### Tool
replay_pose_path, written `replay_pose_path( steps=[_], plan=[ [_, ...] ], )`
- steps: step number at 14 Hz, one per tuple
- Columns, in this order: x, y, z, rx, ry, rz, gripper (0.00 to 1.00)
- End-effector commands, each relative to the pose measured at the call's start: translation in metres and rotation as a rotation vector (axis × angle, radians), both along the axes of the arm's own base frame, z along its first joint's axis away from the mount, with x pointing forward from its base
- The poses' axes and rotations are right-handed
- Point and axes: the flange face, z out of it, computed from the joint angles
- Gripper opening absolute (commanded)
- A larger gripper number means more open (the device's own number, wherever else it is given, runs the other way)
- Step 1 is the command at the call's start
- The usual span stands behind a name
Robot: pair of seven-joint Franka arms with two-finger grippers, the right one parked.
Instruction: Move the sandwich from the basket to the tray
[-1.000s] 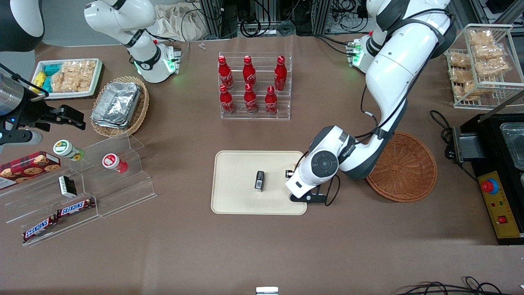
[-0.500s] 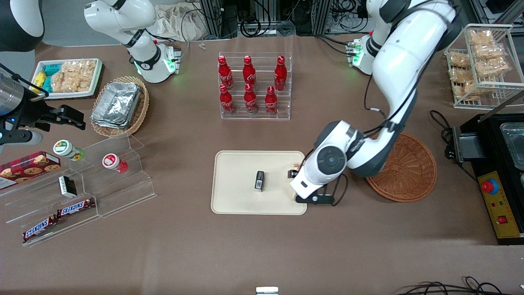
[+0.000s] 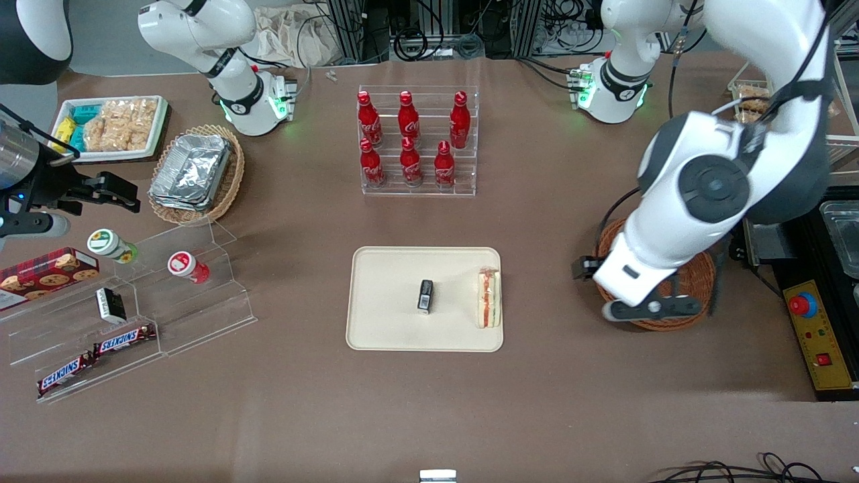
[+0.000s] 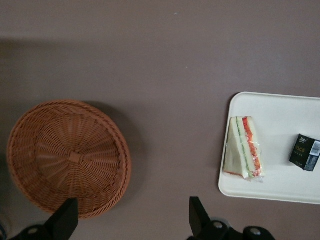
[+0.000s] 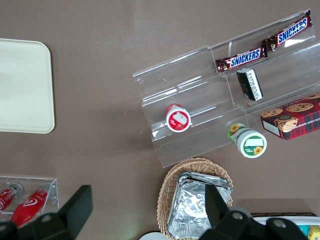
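The sandwich [image 3: 488, 297] [image 4: 242, 147], a white wedge with an orange and green edge, lies on the cream tray [image 3: 389, 322] [image 4: 280, 112], along the tray side nearest the basket. The round reddish-brown basket [image 3: 694, 282] [image 4: 65, 155] holds nothing and is largely covered by my arm in the front view. My gripper [image 4: 131, 222] hangs open high above the bare table, over the basket's rim on the side toward the tray. Nothing is between its fingers. One black fingertip [image 3: 581, 268] shows beside the white hand.
A small black box [image 3: 425, 296] [image 4: 305, 152] lies mid-tray. A clear rack of red bottles [image 3: 417, 141] stands farther from the camera. Acrylic snack steps [image 3: 134, 302] and a tan foil-filled basket [image 3: 194, 174] sit toward the parked arm's end. A black appliance [image 3: 825, 282] borders the basket.
The gripper has let go of the sandwich, which now lies on the tray. The arm has risen and swung away from the tray to over the basket.
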Motion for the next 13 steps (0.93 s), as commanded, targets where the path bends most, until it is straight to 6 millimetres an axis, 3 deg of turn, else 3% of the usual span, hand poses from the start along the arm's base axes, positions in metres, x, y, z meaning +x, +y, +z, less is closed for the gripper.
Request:
replay_pose_path(
  steps=[1, 5, 8, 9, 13],
  plan=[
    [-0.021, 0.049, 0.041, -0.048, 0.039, -0.016, 1.00],
    [-0.065, 0.093, 0.105, 0.014, 0.065, -0.049, 1.00],
    [-0.088, 0.146, 0.148, -0.047, 0.029, -0.049, 1.00],
    [-0.094, 0.154, 0.153, -0.052, 0.040, -0.062, 1.00],
    [-0.101, 0.157, 0.157, -0.049, 0.055, -0.065, 1.00]
  ],
)
